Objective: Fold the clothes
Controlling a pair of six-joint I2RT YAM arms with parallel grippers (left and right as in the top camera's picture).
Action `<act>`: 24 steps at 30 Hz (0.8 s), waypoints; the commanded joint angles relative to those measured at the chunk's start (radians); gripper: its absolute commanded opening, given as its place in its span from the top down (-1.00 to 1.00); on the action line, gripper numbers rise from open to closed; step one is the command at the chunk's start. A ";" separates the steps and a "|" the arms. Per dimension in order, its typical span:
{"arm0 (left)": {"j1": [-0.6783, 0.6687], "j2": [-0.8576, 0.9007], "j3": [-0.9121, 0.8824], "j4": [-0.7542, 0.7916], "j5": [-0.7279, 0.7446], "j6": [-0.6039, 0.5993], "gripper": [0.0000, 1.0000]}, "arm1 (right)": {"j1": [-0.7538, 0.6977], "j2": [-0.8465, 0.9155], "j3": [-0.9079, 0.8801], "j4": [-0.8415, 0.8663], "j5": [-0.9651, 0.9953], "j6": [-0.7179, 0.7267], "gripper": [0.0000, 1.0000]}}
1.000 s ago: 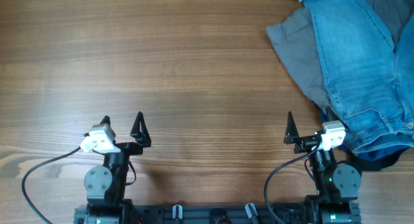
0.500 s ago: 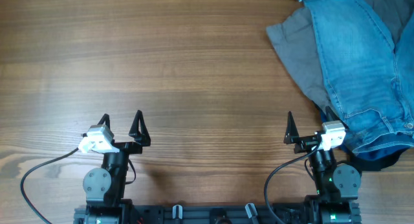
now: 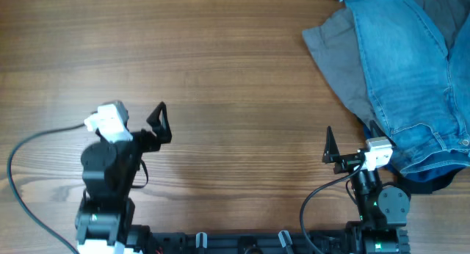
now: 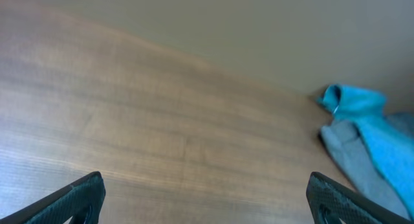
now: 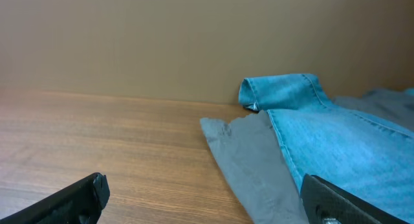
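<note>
The light blue jeans lie bunched at the table's far right, running from the back edge toward the front. They also show in the right wrist view and, far off, in the left wrist view. My left gripper is open and empty over bare wood at the front left, far from the jeans; its jaws stand wide apart in its wrist view. My right gripper is open and empty, just left of the jeans' near end, with its jaws wide apart.
A plain grey garment lies under the jeans' left side and sticks out toward the table's middle. A dark navy garment peeks out under the jeans' near end, beside the right arm's base. A wall stands behind the table.
My left arm has risen and moved away from its base toward the table's middle, still open. The right arm and the clothes have not moved.
</note>
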 commanded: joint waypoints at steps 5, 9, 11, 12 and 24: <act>0.007 0.119 0.126 -0.053 0.023 -0.002 -1.00 | 0.005 0.010 0.049 -0.070 0.038 0.161 -1.00; 0.007 0.129 0.149 -0.074 0.021 -0.002 -1.00 | 0.005 0.182 0.212 -0.100 0.101 0.156 -0.99; 0.007 0.160 0.186 -0.099 0.018 -0.001 -1.00 | 0.005 0.340 0.319 -0.129 0.100 0.120 -1.00; 0.007 0.187 0.220 -0.146 0.019 -0.001 -1.00 | 0.005 0.441 0.395 -0.169 0.099 0.101 -0.99; 0.006 0.284 0.306 -0.246 0.024 -0.002 -1.00 | -0.028 1.376 0.942 -0.355 0.412 -0.050 -0.91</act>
